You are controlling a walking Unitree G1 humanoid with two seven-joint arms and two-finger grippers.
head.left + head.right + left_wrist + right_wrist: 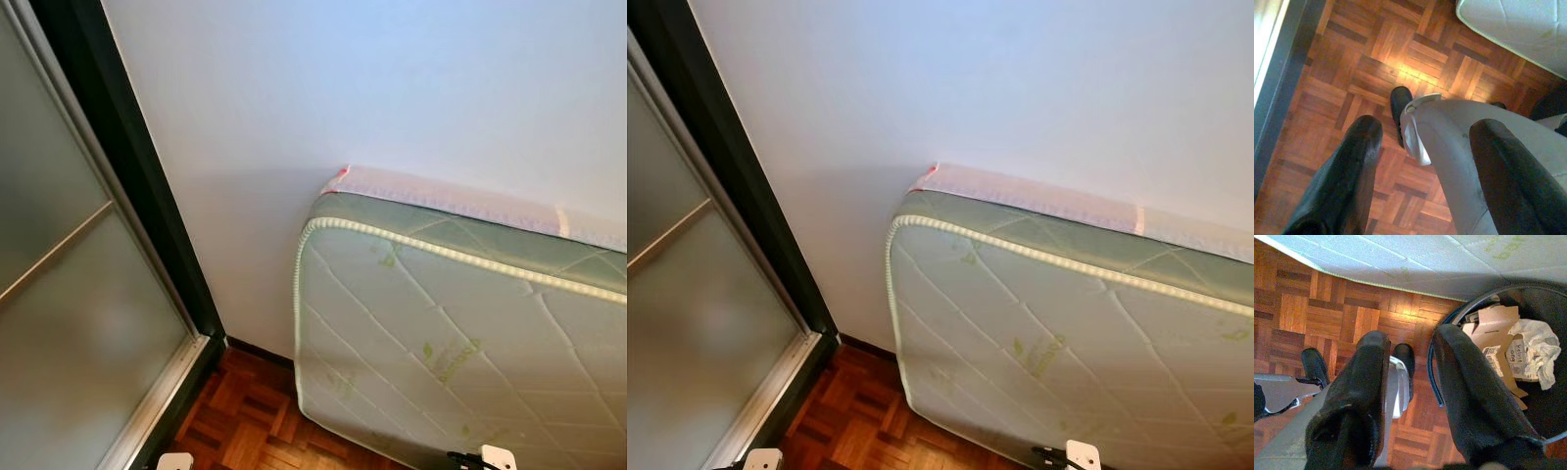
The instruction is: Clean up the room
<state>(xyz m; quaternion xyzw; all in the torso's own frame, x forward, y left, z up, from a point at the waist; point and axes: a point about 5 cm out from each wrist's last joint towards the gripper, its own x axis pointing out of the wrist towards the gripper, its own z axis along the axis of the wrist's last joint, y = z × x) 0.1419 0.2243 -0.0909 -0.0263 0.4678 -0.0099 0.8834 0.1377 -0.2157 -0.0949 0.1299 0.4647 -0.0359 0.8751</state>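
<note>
Both the left gripper and right gripper hang with fingers apart over the parquet floor, the right beside a bin of crumpled paper near the leaning mattress.

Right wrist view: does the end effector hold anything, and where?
Nothing is held. The right end effector is open above the floor, beside the bin.
</note>
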